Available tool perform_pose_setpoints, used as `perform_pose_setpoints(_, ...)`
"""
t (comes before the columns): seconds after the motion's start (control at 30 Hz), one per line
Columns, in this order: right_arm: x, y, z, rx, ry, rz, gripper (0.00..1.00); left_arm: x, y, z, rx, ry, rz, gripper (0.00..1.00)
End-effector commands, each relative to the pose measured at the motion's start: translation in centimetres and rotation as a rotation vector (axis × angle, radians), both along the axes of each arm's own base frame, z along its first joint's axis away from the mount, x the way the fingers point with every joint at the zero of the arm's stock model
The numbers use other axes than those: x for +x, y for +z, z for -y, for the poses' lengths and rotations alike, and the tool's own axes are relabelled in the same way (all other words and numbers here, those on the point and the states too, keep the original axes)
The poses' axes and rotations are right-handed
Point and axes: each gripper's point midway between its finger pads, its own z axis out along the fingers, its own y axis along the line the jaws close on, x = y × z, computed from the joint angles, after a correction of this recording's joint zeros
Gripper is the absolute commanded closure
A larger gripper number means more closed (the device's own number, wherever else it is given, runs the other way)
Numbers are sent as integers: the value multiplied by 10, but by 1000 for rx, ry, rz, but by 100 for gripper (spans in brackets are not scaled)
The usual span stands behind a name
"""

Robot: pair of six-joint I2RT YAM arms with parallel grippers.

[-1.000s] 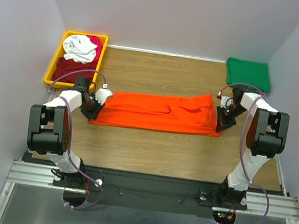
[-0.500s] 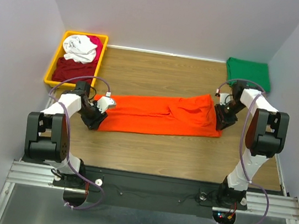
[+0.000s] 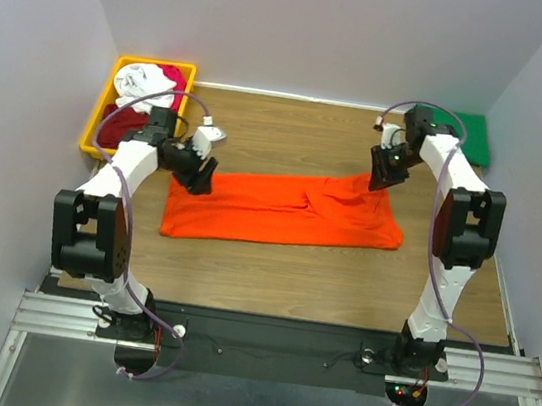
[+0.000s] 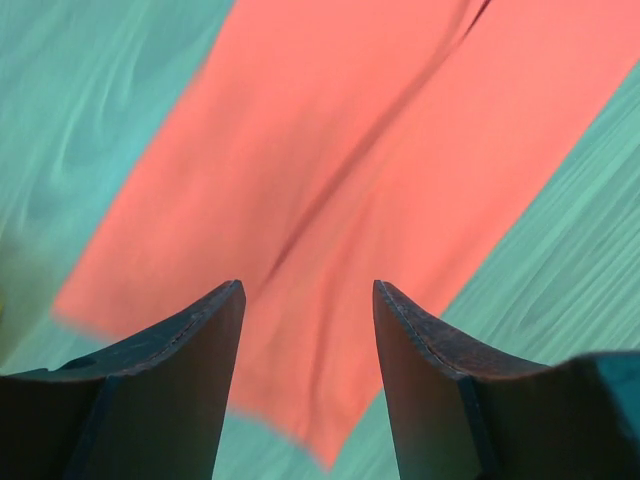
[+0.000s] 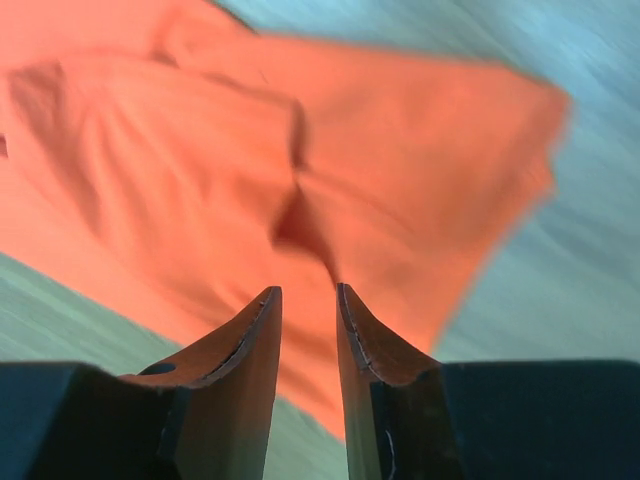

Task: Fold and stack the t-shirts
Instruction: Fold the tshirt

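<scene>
Your orange t-shirt lies lengthwise across the middle of the desk, with one end under the wide open, empty left pincer and the other under the almost closed right pincer, whose hold you cannot tell.

The left gripper hangs with jaws wide apart, the right gripper with jaws narrowly parted.

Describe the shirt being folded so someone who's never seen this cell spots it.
On the wooden table, look mid-table: the orange t-shirt lies flat as a long strip running left to right. It's the only shirt out there; the white shirt and dark red shirt sit in the yellow bin at the far left corner, the green t-shirt at the far right.
</scene>
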Motion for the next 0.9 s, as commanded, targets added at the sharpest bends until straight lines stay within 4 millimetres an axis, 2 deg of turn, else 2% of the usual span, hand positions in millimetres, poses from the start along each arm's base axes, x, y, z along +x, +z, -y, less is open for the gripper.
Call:
perform_pose_setpoints(0.0, 26, -12, -28, 40, -12, 8, 65, 36, 46, 92, -267, -1, 51, 35)
perform_pose_setpoints(0.03, 28, -15, -30, 44, -18, 2, 64, 40, 40, 108, -295, -5, 21, 35)
perform_pose_setpoints(0.07, 32, -14, -32, 55, -32, 0, 64, 45, 52, 139, -351, -10, 19, 35)
perform_pose_setpoints(0.1, 33, -17, -34, 60, -36, -10, 63, 47, 54, 155, -376, -13, 4, 35)
perform_pose_setpoints(0.13, 33, -22, -35, 65, -40, -22, 62, 50, 41, 168, -385, -12, -38, 35)
perform_pose_setpoints(0.17, 33, -24, -36, 70, -44, -30, 57, 50, 40, 182, -410, 1, -80, 35)
perform_pose_setpoints(0.2, 34, -25, -38, 77, -52, -37, 56, 52, 33, 203, -421, -23, -98, 35)
perform_pose_setpoints(0.27, 31, -30, -40, 88, -59, -59, 56, 48, 23, 232, -441, -60, -152, 35)
perform_pose_setpoints(0.3, 30, -31, -40, 92, -59, -65, 56, 45, 29, 241, -460, -63, -167, 35)
perform_pose_setpoints(0.33, 29, -33, -41, 95, -61, -72, 56, 47, 18, 248, -461, -60, -189, 35)
perform_pose_setpoints(0.37, 28, -34, -42, 99, -63, -78, 57, 44, 15, 253, -464, -60, -211, 35)
perform_pose_setpoints(0.43, 26, -35, -45, 117, -63, -91, 57, 42, 14, 267, -492, -51, -240, 35)
perform_pose_setpoints(0.47, 25, -36, -46, 124, -64, -98, 58, 47, 15, 273, -511, -50, -227, 35)
perform_pose_setpoints(0.63, 25, -39, -49, 140, -66, -111, 61, 48, 0, 286, -517, -36, -283, 35)
perform_pose_setpoints(0.87, 27, -45, -51, 153, -76, -130, 64, 61, -14, 296, -524, -20, -312, 46)
